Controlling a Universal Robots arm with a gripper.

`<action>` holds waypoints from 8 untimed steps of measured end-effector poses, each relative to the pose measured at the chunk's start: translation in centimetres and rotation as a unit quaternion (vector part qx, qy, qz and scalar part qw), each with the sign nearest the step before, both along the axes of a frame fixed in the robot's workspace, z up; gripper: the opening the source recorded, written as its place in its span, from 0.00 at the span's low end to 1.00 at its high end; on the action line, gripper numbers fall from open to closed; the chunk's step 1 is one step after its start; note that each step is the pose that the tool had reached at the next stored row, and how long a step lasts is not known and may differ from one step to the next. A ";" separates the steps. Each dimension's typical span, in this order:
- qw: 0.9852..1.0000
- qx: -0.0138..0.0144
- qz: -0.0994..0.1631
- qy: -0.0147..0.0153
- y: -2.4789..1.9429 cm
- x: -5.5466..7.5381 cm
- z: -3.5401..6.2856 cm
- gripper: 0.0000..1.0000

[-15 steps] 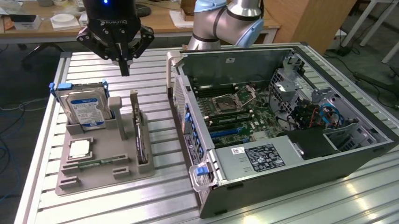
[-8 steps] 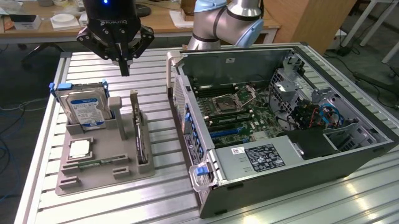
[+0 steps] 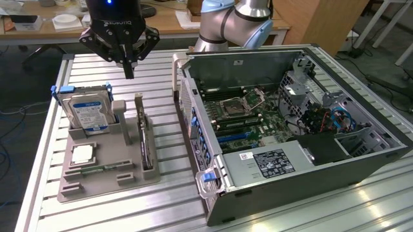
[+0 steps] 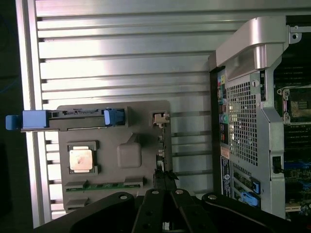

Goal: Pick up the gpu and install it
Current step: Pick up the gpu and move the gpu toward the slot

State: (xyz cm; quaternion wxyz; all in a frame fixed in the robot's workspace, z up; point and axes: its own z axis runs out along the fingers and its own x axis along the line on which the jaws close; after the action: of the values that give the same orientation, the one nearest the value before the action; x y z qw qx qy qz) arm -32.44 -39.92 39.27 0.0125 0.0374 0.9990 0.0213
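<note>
Above the tray (image 3: 96,186): gripper (image 3: 129,72) hangs with jaws pressed together, holding nothing; its upper body is cut off by the frame edge.
gpu (image 3: 144,137): upright on edge in a tray slot, at 6 o'clock of the gripper in the exterior view, apart from it; lower edge hidden in the slot.
Wrist view: gpu edge-on, hard to make out.
Surface: slatted metal table (image 3: 129,212); open computer case (image 3: 277,198) at 3 o'clock of the tray.
Room: wooden desk (image 3: 168,26) at 12 o'clock, clutter unclear.
</note>
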 end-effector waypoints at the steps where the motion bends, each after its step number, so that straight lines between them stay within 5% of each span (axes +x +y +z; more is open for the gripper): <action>1: 1.000 0.000 0.000 0.000 0.00 0.0 0.00 0.10; 8: 1.000 0.000 0.000 0.000 0.00 0.0 0.00 0.23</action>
State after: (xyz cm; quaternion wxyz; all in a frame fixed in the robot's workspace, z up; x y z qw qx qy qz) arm -32.44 -39.92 39.26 0.0125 0.0374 0.9990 0.0213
